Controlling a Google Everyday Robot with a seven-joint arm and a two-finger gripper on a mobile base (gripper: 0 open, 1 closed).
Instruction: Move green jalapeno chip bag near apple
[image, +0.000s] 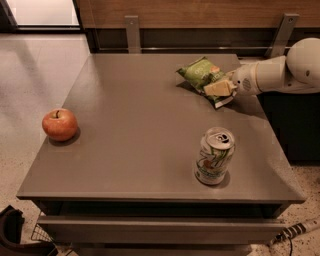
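Tabletop, flat grey-brown rectangular surface (150, 125), seen from its front edge.

Task object: small crinkled light-green foil chip bag (200, 74) lies in the far right quarter, close to the back edge and short of the right edge. Its right end sits under the cream-coloured gripper (219, 89), which reaches in from the right on a white rounded arm (280, 72) and overlaps the bag. Cannot tell whether the gripper is clamped on the bag or only resting against it.

Round red-orange apple with a short dark stem (60, 124) sits upright near the left edge, about midway front to back, well apart from the bag.

Green-and-white aluminium soda can (215, 156) stands upright near the front edge, right of centre, well apart from both bag and apple.

Open room: broad bare surface runs across the middle from bag to apple, and the can stands nearer the front than that line. Bare surface shows around the apple on its far, near and right sides.

Beyond the left edge: pale speckled floor (35, 75). Behind the back edge: wooden wall panel (200, 12) with two upright grey metal brackets (132, 32).
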